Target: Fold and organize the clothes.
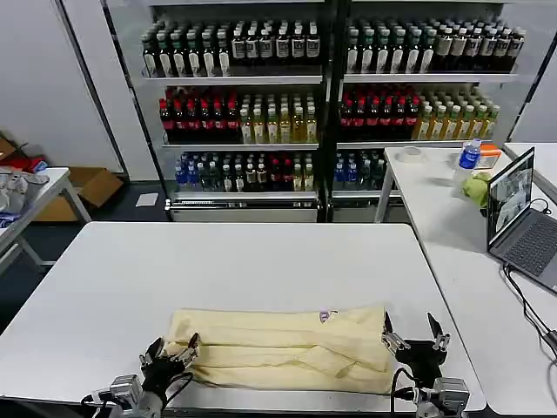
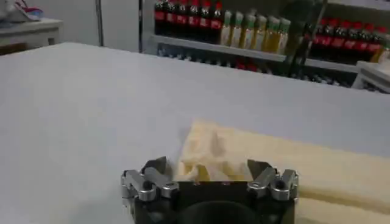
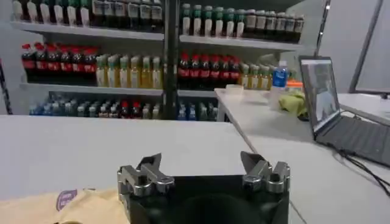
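1. The white table (image 1: 130,279) fills the foreground of the head view, with a second white table (image 1: 452,226) to its right carrying an open laptop (image 1: 520,218), a yellow-green cloth bundle (image 1: 478,188) and a water bottle (image 1: 469,155)
2. Behind both stand shelves of bottled drinks (image 1: 252,113)
3. The shirt (image 1: 287,348), pale cream-yellow, lies folded into a long band along the near edge of the table, its small neck label (image 1: 326,316) showing on the far edge toward the right
4. The left gripper (image 1: 171,353) sits at the left end of the shirt, fingers spread apart, with the fabric edge bunched between them in the left wrist view (image 2: 207,170)
5. The right gripper (image 1: 414,335) sits just off the right end of the shirt, fingers spread and holding nothing
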You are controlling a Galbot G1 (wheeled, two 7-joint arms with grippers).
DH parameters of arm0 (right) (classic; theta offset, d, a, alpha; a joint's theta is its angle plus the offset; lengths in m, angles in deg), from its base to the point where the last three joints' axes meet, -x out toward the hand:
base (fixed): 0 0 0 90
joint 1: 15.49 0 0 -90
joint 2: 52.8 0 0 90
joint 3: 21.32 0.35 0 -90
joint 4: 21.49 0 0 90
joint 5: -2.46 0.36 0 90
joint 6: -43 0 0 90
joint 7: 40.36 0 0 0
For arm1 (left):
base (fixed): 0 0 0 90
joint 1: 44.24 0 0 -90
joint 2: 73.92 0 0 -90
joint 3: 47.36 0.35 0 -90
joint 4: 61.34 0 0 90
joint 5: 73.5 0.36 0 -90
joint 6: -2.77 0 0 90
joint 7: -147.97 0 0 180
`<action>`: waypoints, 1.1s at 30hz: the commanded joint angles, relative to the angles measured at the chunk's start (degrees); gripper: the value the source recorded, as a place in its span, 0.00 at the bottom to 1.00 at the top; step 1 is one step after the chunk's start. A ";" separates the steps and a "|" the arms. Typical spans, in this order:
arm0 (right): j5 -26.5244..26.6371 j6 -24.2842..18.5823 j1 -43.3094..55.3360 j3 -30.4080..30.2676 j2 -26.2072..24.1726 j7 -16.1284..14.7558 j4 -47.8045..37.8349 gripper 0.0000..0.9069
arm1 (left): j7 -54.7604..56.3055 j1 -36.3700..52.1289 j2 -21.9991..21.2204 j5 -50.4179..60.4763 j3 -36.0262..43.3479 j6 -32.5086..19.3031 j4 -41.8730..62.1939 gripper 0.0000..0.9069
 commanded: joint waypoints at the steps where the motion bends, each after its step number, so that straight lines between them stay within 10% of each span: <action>1: -0.07 -0.04 -0.12 0.05 0.05 0.10 0.15 1.00 | -0.20 0.45 -0.99 -1.09 1.21 -1.61 2.61 0.02; 17: 0.06 0.12 -0.10 0.00 0.23 0.75 0.93 1.00 | -1.51 0.37 -0.88 -6.83 -1.24 -3.94 -0.15 0.02; 33: 0.46 0.15 0.34 0.09 -0.04 0.81 1.01 1.00 | -1.64 -1.63 8.57 -21.63 -26.18 -2.46 -1.54 0.02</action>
